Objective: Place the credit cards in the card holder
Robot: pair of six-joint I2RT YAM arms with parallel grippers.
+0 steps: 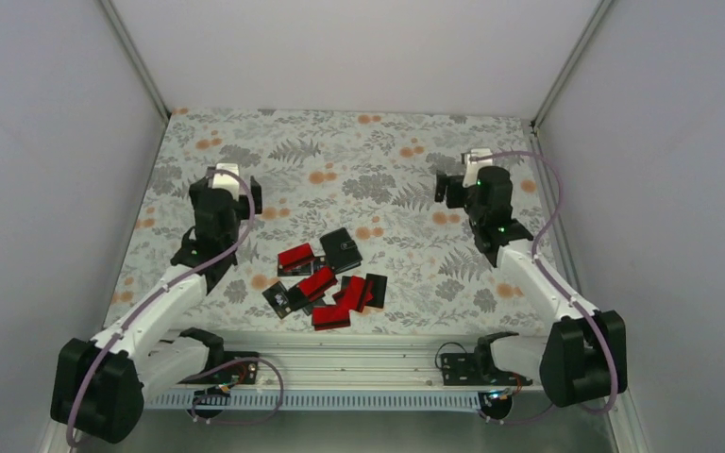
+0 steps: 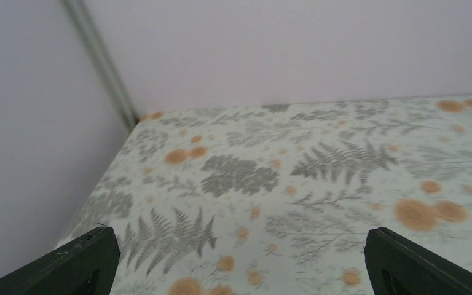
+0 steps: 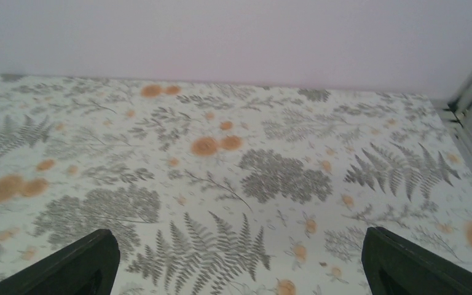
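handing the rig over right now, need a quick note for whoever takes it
Left gripper: open, empty, over the table's left side, away from the pile.
Right gripper: open, empty, over the right side.
Credit cards: red and black, in a loose overlapping pile at centre, towards the near edge.
Card holder: black, appears closed, at the pile's far edge.
Done: nothing, no card looks loaded.
Left: open the holder, then put in every card.

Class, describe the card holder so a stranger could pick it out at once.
On the fern-patterned table, find the heap of red and black credit cards near the front middle. The card holder lies at its far edge: a black square, bigger than any card.
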